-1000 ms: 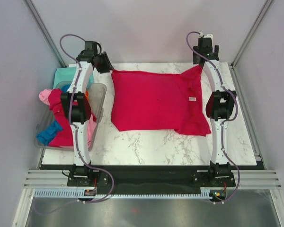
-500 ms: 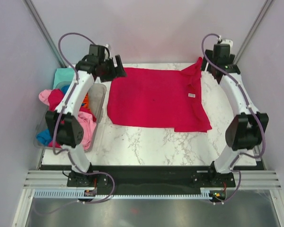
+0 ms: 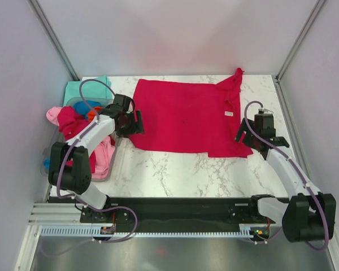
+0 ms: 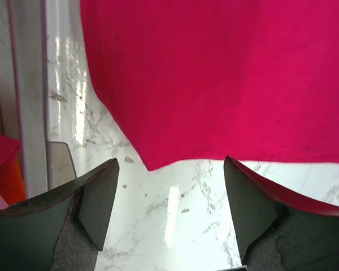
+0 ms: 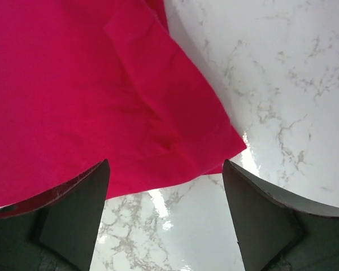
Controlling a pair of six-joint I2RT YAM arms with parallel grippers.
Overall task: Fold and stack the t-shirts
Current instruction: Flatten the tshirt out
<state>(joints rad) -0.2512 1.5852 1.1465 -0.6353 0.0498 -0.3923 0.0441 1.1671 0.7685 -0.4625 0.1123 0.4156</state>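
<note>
Left hand (image 4: pixel 169 189) and right hand (image 5: pixel 165 195), both wide open at the 2 crimson t-shirt (image 3: pixel 183 116) corners facing the near edge of the table (image 3: pixel 181 178), may pinch unevenly, skewing the fold.

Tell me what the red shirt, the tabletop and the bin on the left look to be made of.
Red t-shirt: soft matte knit cloth, probably cotton; it lies limp, with creases and folded hems.
Tabletop: glossy white surface with grey marble veining, perhaps laminate or stone; it mirrors the lights.
Bin: clear rigid plastic, apparently; the coloured shirts show through its wall.
</note>
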